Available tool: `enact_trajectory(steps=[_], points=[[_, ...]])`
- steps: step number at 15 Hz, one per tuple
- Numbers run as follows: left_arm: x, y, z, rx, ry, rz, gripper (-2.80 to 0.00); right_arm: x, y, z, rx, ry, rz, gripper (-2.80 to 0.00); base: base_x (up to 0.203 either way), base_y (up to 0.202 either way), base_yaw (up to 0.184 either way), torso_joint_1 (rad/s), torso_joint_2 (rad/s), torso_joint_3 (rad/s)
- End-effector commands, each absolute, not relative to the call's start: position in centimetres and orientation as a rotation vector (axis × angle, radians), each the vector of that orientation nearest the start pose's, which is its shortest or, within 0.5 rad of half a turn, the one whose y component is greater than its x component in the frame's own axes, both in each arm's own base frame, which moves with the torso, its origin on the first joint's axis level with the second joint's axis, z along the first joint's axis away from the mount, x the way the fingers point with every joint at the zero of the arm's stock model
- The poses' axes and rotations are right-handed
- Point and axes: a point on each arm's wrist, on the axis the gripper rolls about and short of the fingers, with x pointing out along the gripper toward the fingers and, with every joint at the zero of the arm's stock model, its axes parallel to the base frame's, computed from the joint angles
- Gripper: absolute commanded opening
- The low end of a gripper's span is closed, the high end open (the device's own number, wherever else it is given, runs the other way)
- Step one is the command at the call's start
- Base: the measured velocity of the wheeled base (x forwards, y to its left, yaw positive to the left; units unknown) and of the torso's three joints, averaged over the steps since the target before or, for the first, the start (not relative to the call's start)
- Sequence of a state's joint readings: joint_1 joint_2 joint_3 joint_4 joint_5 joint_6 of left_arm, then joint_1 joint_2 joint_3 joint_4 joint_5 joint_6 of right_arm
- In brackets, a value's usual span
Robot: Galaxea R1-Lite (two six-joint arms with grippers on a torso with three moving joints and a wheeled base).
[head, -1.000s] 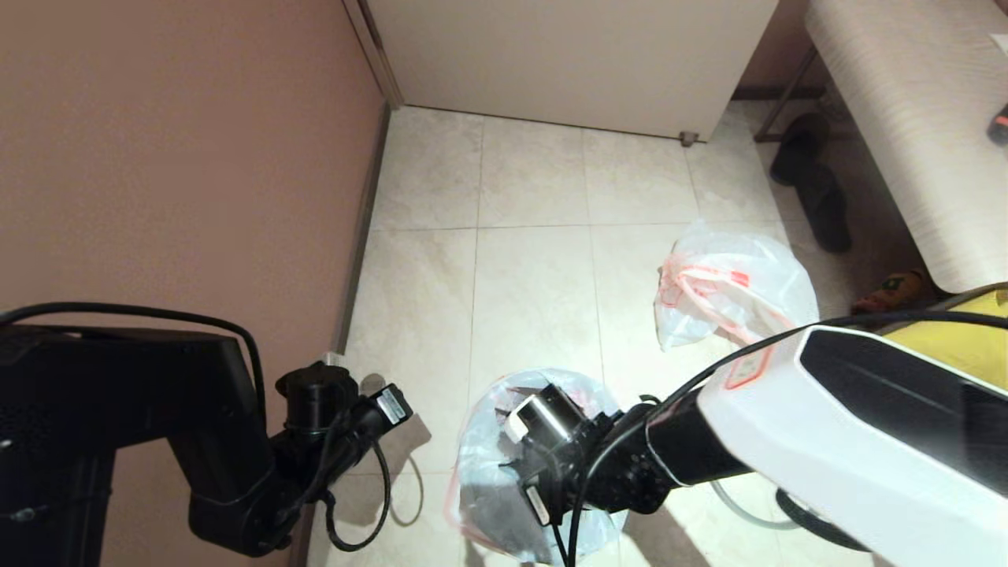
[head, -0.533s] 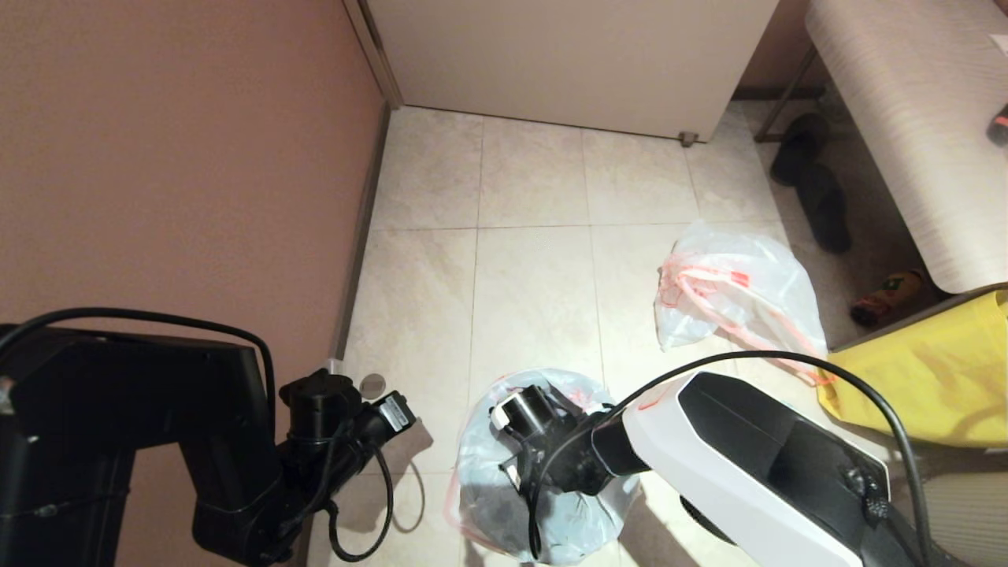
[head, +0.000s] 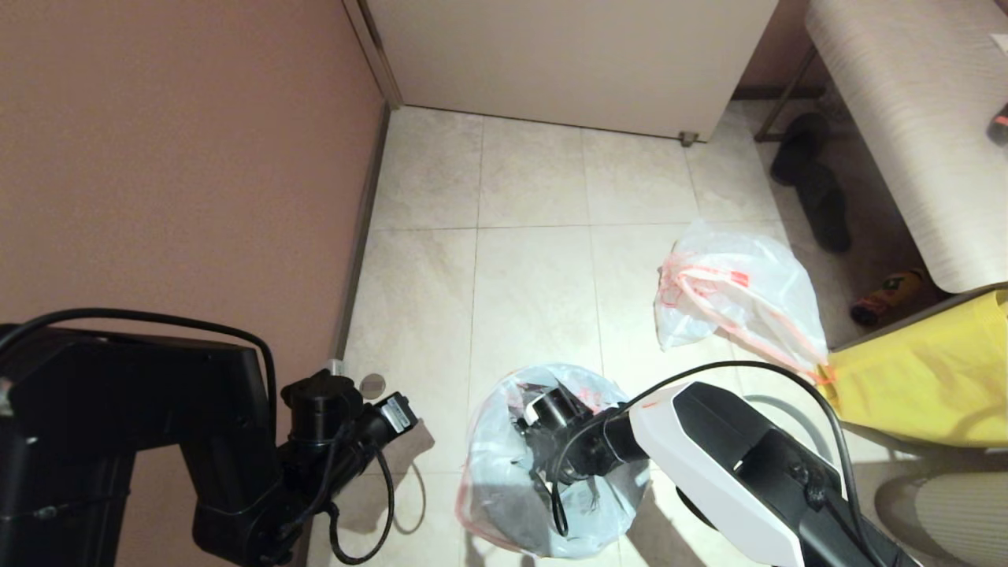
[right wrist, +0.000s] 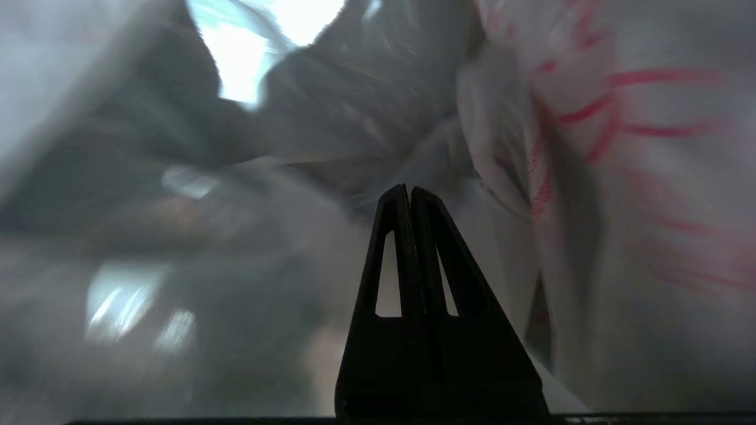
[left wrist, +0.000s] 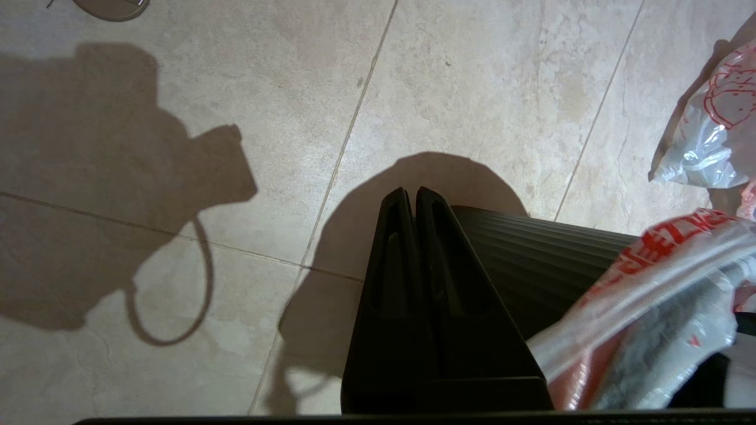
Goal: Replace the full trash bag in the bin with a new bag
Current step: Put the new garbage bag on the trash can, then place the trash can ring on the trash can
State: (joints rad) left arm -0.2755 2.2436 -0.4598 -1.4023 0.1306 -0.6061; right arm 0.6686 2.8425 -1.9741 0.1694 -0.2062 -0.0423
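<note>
Right hand [right wrist: 409, 190] is now reaching deeper into the new bag [head: 504, 480] than 1 second ago; its white forearm has swung down and toward the robot, uncovering the yellow fabric bag [head: 929, 378] that it was mostly hiding. Its 2 fingers are pressed together with nothing between them, surrounded by thin plastic with red line print. Left hand [left wrist: 413, 198] is hanging over the floor [head: 535, 276] beside the bin, about where it was, fingers together and empty.

2 translucent white bags are lying in sight. The new bag is lining the bin [left wrist: 531, 254], its pink-red hem draped over the rim; inside it only the right hand and the dark bin wall are showing. The full trash bag [head: 732, 291] is sitting on the floor well apart from the bin, between it and the pale tabletop [head: 906, 118], unmoved, its drawstring trailing toward the yellow fabric bag. 1 pair of dark slippers [head: 815, 185] is lying under the tabletop.
</note>
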Motion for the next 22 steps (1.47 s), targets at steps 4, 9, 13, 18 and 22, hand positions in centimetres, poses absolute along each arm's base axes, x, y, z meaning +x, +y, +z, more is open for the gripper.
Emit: enact_trajectory(steps=[4, 9, 13, 18, 22], points=[[30.7, -8.5, 1.0, -0.525, 0.401, -0.029, -2.8, 40.0, 30.9, -11.3, -0.509, 0.977, 0.443, -2.8, 0.0, 0.0, 0.0, 0.0, 0.0, 0.0], [30.4, -8.7, 1.0, -0.521, 0.397, -0.036, -2.8, 38.0, 33.6, -3.2, -0.402, 0.896, 0.46, -2.8, 0.0, 0.0, 0.0, 0.0, 0.0, 0.0], [29.4, -9.0, 0.7, -0.525, 0.39, -0.076, -2.8, 33.8, 32.6, 5.3, -0.204, 0.93, 0.459, -2.8, 0.0, 0.0, 0.0, 0.0, 0.0, 0.0], [29.3, -9.3, 0.3, -0.509, 0.406, -0.082, -2.8, 27.3, 25.2, 15.7, -0.031, 0.907, 0.458, -2.8, 0.0, 0.0, 0.0, 0.0, 0.0, 0.0], [29.2, -9.2, 0.0, -0.503, 0.415, -0.075, -2.8, 28.3, 13.4, 17.8, 0.098, 0.89, 0.19, -2.8, 0.0, 0.0, 0.0, 0.0, 0.0, 0.0]])
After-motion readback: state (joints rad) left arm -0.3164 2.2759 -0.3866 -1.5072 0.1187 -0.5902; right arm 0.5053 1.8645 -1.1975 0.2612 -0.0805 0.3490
